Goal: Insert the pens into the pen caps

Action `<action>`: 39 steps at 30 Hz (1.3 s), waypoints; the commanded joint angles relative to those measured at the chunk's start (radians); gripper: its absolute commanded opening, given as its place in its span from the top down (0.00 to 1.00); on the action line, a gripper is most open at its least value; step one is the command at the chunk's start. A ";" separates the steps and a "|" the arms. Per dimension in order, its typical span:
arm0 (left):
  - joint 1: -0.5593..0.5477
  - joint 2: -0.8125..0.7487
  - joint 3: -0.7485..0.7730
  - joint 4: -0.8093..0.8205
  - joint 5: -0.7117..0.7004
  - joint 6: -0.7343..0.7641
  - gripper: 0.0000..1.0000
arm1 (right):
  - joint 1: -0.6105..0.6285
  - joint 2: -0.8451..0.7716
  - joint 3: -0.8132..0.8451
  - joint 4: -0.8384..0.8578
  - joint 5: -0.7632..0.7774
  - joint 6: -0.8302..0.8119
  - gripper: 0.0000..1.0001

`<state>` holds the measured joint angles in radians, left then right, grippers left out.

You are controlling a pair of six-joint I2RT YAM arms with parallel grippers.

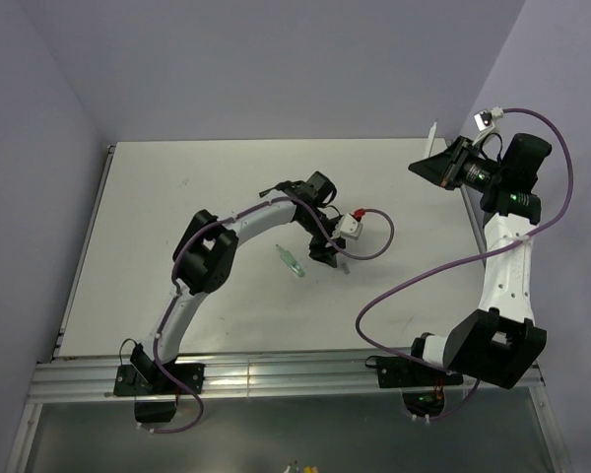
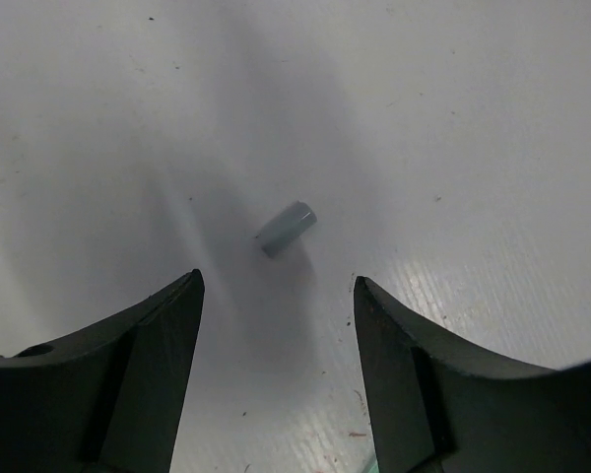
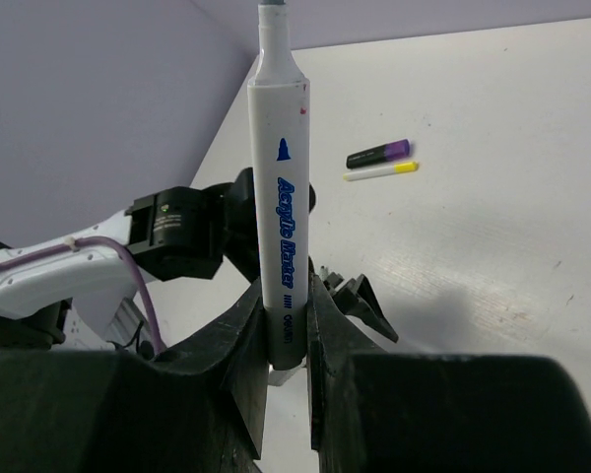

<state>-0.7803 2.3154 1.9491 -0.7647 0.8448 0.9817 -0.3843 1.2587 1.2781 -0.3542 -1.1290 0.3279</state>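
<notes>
A grey pen cap [image 2: 286, 229] lies on its side on the white table, just ahead of my left gripper [image 2: 278, 286]. That gripper hangs low over the table, open, with nothing between its fingers. In the top view the left gripper [image 1: 326, 256] stands right of a translucent green pen [image 1: 291, 260]. My right gripper [image 3: 284, 286] is shut on a grey-white pen [image 3: 281, 187], holding it upright by its lower end, raised at the back right [image 1: 435, 163]. A black pen with a purple end [image 3: 378, 154] and a pale yellow-white pen [image 3: 379, 170] lie side by side on the table.
The purple cable [image 1: 374, 241] of the left arm loops over the table beside its wrist camera [image 1: 352, 225]. Purple walls enclose the table at the back and sides. A metal rail [image 1: 276, 372] runs along the near edge.
</notes>
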 commanded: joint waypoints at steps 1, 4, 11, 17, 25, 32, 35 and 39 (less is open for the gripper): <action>-0.019 0.015 0.033 0.021 0.048 0.037 0.33 | -0.005 0.002 0.044 0.011 -0.028 -0.018 1.00; -0.031 0.022 0.021 0.067 0.010 0.005 0.34 | -0.005 0.004 0.038 0.012 -0.025 -0.018 1.00; -0.059 0.038 0.002 0.078 -0.050 0.015 0.35 | -0.005 0.005 0.035 0.012 -0.032 -0.016 1.00; -0.065 0.062 0.016 0.054 -0.067 0.026 0.40 | -0.004 0.010 0.043 0.011 -0.028 -0.009 1.00; -0.092 0.064 0.001 0.015 -0.110 0.069 0.55 | -0.008 0.011 0.046 0.012 -0.029 -0.006 1.00; -0.109 0.026 -0.055 -0.022 -0.173 0.109 0.73 | -0.011 0.016 0.047 0.012 -0.034 0.000 1.00; -0.119 0.003 -0.084 -0.033 -0.207 0.112 0.80 | -0.011 0.016 0.050 0.012 -0.035 0.002 1.00; -0.131 -0.036 -0.134 -0.071 -0.274 0.121 0.89 | -0.014 0.013 0.053 0.012 -0.037 0.002 1.00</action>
<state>-0.8921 2.3253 1.8622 -0.7387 0.6598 1.0721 -0.3885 1.2739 1.2781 -0.3599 -1.1465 0.3248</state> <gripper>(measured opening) 0.144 0.224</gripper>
